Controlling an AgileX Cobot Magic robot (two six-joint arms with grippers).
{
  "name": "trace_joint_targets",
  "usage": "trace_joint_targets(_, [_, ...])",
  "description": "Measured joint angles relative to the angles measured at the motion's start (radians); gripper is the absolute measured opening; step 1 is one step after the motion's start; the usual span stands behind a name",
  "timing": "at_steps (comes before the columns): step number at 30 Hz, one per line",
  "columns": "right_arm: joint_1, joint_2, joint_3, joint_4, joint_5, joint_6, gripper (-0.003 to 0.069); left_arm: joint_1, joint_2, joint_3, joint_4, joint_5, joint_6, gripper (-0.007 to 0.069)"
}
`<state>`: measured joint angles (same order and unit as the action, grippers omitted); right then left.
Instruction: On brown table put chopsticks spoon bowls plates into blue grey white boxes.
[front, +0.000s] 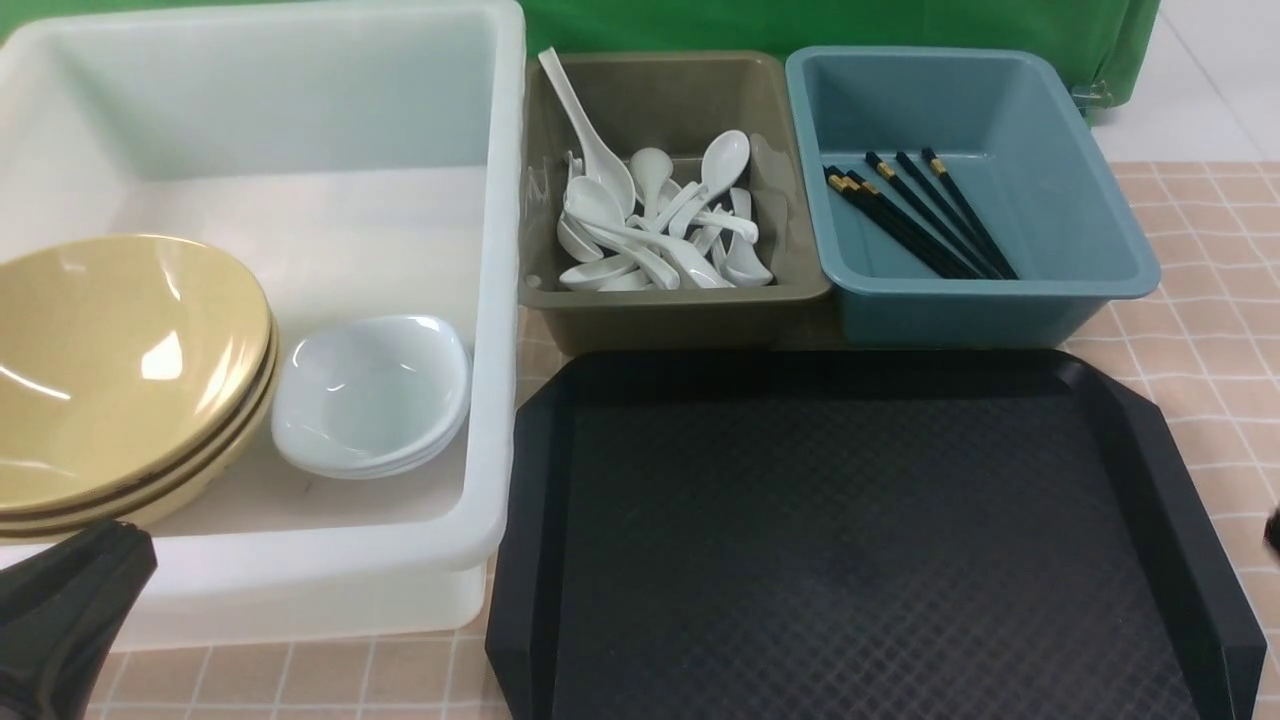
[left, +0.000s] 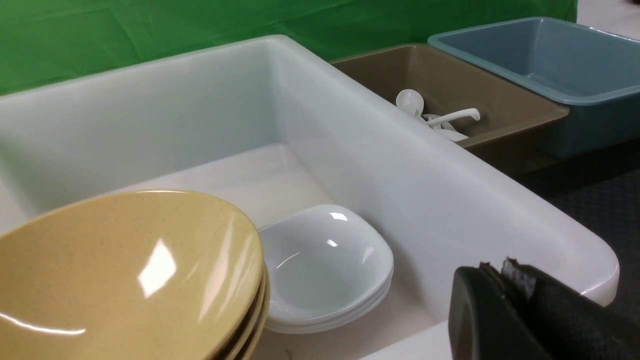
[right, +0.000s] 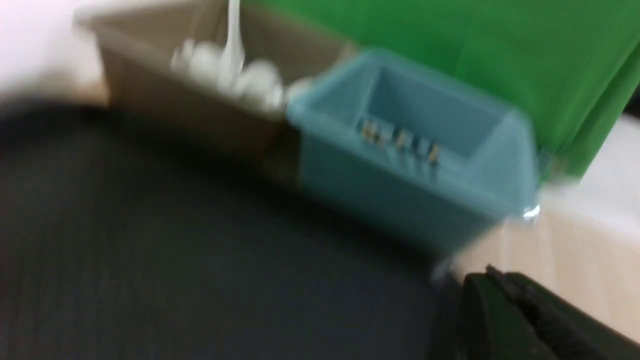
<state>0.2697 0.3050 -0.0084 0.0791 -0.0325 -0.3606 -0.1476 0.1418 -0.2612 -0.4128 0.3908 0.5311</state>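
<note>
Three bins (front: 660, 310), three yellow bowls (front: 120, 370), three white plates (front: 370, 395), one tray (front: 860, 540).

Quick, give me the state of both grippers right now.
Left gripper: closed, holding nothing.
Right gripper: closed, holding nothing.

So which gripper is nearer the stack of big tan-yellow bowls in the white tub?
Left. The left gripper sits just in front of the tan-yellow bowls, outside the white tub; the right gripper is far across the black tray.
</note>
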Motion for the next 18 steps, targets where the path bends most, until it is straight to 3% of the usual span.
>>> trace_joint_targets(7, [-0.041,-0.172,0.036,0.002,0.146,0.073,0.0043,0.0,0.0,0.0,0.0,0.002,0.0,0.0005])
trace_joint_targets(13, [-0.163,-0.277,0.037,0.002,0.15,0.16,0.0047,0.0,0.0,0.0,0.0,0.015,0.0,0.0005])
trace_joint_targets(18, [-0.279,-0.316,0.037,-0.007,0.271,0.266,0.0047,0.0,0.0,0.001,0.0,0.016,0.0,0.0005])
